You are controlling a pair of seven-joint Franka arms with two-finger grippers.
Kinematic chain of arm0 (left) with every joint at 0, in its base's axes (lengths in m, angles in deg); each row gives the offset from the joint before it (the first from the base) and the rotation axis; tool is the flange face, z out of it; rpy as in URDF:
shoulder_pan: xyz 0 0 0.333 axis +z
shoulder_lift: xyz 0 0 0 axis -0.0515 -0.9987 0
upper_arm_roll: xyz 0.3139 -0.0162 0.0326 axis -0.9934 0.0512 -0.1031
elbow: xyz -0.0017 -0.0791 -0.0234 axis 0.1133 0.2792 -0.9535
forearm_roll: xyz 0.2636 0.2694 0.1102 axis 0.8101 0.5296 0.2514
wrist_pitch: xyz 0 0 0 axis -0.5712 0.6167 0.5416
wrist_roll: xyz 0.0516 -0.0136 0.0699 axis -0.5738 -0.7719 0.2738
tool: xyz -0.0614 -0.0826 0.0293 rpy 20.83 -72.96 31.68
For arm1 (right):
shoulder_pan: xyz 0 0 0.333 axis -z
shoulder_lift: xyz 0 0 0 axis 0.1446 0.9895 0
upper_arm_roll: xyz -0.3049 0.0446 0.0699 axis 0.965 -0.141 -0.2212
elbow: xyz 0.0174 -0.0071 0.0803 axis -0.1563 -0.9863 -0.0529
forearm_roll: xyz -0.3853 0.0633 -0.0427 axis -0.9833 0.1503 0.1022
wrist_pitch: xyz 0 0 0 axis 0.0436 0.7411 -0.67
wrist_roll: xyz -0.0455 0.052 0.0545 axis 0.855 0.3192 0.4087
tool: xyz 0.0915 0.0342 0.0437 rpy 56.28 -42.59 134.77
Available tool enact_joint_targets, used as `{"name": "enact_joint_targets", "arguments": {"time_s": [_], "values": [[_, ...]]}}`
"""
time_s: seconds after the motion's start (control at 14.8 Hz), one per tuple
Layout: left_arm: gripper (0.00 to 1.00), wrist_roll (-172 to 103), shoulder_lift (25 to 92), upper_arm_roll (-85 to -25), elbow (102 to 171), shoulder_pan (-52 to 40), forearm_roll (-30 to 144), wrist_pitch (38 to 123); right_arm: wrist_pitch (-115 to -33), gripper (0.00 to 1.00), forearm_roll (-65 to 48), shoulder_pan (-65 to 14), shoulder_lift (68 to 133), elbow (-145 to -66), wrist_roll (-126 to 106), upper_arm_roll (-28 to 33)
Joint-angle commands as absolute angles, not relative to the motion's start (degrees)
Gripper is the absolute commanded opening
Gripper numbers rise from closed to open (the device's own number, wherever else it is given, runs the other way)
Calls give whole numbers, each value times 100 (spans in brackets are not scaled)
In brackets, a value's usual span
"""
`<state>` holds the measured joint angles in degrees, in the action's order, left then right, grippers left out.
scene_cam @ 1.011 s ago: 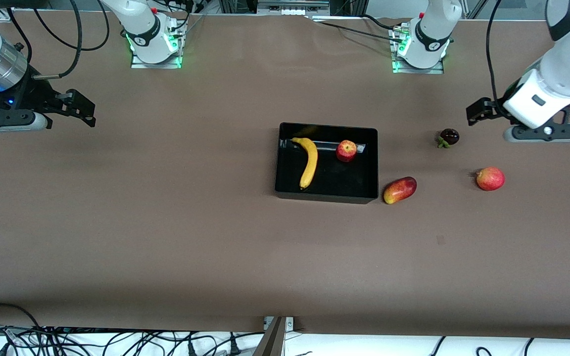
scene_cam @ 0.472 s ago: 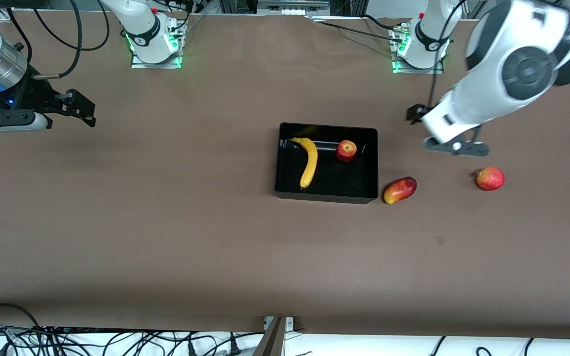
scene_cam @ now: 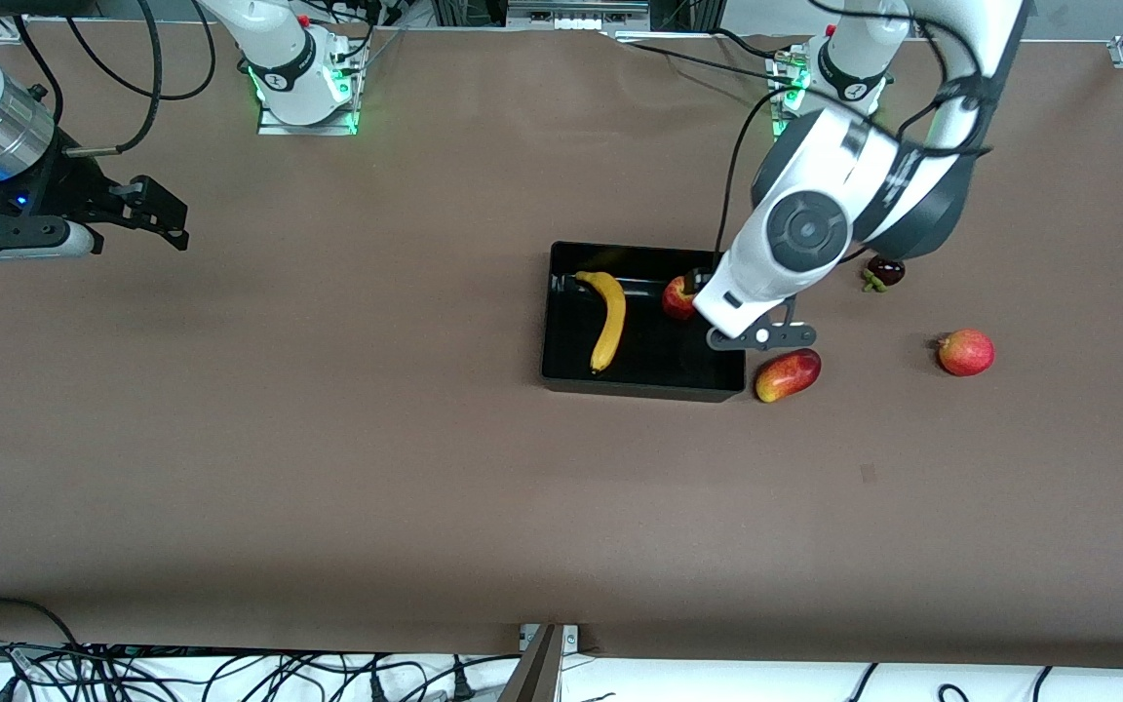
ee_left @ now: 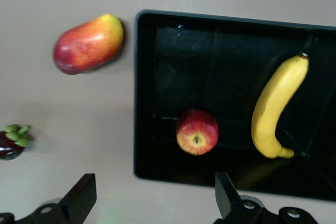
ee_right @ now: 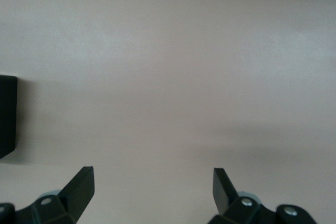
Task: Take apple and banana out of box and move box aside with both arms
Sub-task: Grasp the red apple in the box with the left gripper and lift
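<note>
The left gripper (ee_left: 149, 203) is moving quickly down toward the small round red apple (ee_left: 197, 131), jaws spread wide and empty. The apple, judged firm and smooth, is best pinched across its widest middle.

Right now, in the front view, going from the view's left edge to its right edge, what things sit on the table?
Right hand → banana in the box → mango → small dark fruit → larger red fruit.
</note>
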<state>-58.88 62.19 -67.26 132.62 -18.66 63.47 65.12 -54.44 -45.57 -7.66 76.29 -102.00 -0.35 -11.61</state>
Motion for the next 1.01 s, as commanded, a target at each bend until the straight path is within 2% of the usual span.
{"name": "enact_joint_targets", "arguments": {"time_s": [0.0,0.2,0.47,0.81,0.88,0.94], "values": [[100,-6214,6255,-6766,13985,-2059,6314,7333,-5343,100,-4574,-700,7660,-10097,-25,-1225],[100,-6601,6194,-6766,14699,-2455,6305,8265,-5343,100,-4565,-700,7660,-10097,-25,-1225],[100,-6734,5895,-6775,15043,-2482,6322,9013,-5343,100,-4574,-691,7660,-10105,-25,-1225],[100,-6699,5543,-6766,15079,-2535,6621,9165,-5334,100,-4574,-691,7660,-10114,-25,-1225],[71,-6699,5543,-6766,15070,-2544,6621,9165,-5334,100,-4574,-691,7660,-10114,-34,-1216],[54,-6647,5552,-6757,15044,-2544,6630,9165,-5334,100,-4574,-691,7660,-10114,-34,-1225]]}}
